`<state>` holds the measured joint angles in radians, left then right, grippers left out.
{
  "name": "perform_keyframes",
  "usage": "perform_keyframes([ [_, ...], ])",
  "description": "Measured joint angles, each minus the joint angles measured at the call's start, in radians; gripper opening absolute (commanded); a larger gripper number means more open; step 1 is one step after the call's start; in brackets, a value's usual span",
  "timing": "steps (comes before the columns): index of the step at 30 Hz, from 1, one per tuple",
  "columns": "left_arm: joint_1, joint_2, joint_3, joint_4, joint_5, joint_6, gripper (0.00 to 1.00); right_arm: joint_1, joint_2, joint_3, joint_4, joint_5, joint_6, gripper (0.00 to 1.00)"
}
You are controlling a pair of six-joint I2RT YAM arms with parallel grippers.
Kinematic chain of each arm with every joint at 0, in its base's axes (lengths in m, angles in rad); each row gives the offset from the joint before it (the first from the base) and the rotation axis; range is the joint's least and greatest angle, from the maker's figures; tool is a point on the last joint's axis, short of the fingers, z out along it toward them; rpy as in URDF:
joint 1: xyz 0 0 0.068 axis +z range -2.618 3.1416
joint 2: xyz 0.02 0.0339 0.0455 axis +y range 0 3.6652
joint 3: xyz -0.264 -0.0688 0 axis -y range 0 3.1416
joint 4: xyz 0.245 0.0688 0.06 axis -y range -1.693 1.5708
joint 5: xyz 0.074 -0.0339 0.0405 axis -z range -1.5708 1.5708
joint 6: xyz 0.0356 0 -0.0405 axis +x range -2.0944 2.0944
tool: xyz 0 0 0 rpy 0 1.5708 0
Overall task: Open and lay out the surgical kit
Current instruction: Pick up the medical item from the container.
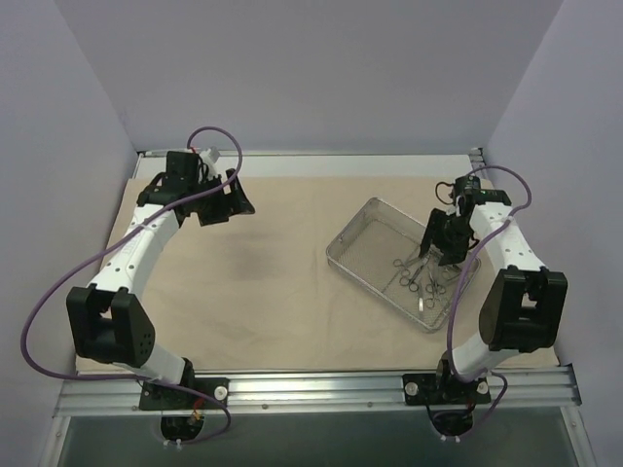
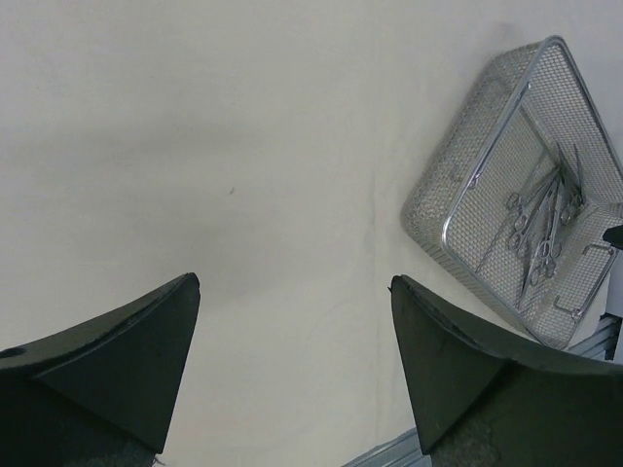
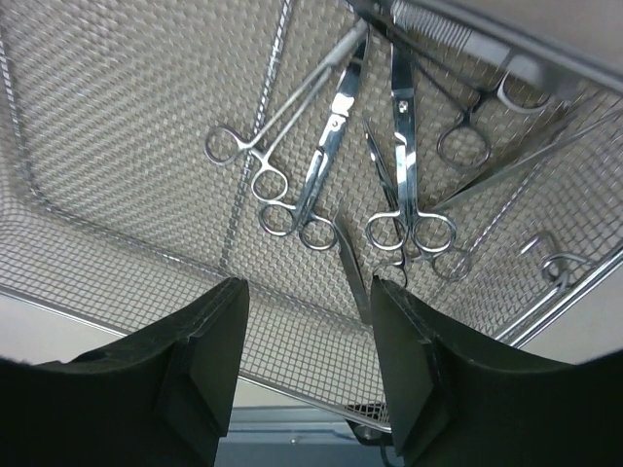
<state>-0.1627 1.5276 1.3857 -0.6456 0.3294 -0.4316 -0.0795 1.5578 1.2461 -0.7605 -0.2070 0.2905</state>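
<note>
hovering over the mesh tray [image 1: 375, 233], the right hand [image 3: 307, 302] is held open, empty.
the left hand [image 2: 294, 292] is spread empty above the beige cloth [image 1: 243, 282].

Both arms reach out, both tools stand agape.
The left arm [image 1: 136, 251] bows out from its base at 7 o'clock, its left tool [image 1: 226, 209] near 10 o'clock, fingers [image 2: 107, 370] spread wide with nothing between them. The right arm [image 1: 503, 243] rises from 5 o'clock with its elbow bent, the right tool [image 1: 438, 248] at 3 o'clock pointing down, jaws parted and empty.
</note>
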Motion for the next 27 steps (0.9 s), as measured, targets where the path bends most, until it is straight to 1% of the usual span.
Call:
perform_keyframes([
  [1, 0.000, 0.000, -0.007, -0.010, 0.000, 0.003, 0.86, 0.000, 0.001, -0.022, 0.002, -0.005, 0.006, 0.51],
  [3, -0.001, 0.003, -0.016, -0.028, 0.000, 0.010, 0.86, 0.001, 0.005, -0.049, 0.004, -0.008, 0.019, 0.45],
  [4, -0.002, 0.005, -0.016, -0.038, 0.000, 0.014, 0.85, 0.002, 0.010, -0.058, 0.017, -0.008, 0.027, 0.41],
  [5, -0.003, 0.006, -0.016, -0.042, 0.000, 0.018, 0.85, 0.003, 0.016, -0.064, 0.032, -0.008, 0.035, 0.32],
  [7, -0.006, 0.009, -0.016, -0.048, 0.001, 0.023, 0.84, 0.009, 0.039, -0.068, 0.060, -0.007, 0.053, 0.26],
  [8, -0.007, 0.011, -0.015, -0.051, 0.001, 0.025, 0.84, 0.011, 0.056, -0.069, 0.075, -0.006, 0.064, 0.25],
  [12, -0.009, 0.028, -0.005, -0.063, 0.005, 0.032, 0.84, 0.031, 0.108, -0.075, 0.131, 0.004, 0.104, 0.26],
  [15, -0.009, 0.041, 0.002, -0.074, 0.005, 0.036, 0.84, 0.049, 0.150, -0.055, 0.148, 0.017, 0.151, 0.37],
  [17, -0.009, 0.050, 0.007, -0.077, 0.007, 0.040, 0.84, 0.056, 0.193, -0.027, 0.153, 0.028, 0.186, 0.40],
  [22, -0.009, 0.072, 0.016, -0.080, 0.016, 0.048, 0.84, 0.062, 0.283, 0.013, 0.162, 0.056, 0.261, 0.41],
  [27, -0.009, 0.076, 0.020, -0.082, 0.016, 0.055, 0.84, 0.062, 0.300, 0.024, 0.156, 0.102, 0.312, 0.38],
])
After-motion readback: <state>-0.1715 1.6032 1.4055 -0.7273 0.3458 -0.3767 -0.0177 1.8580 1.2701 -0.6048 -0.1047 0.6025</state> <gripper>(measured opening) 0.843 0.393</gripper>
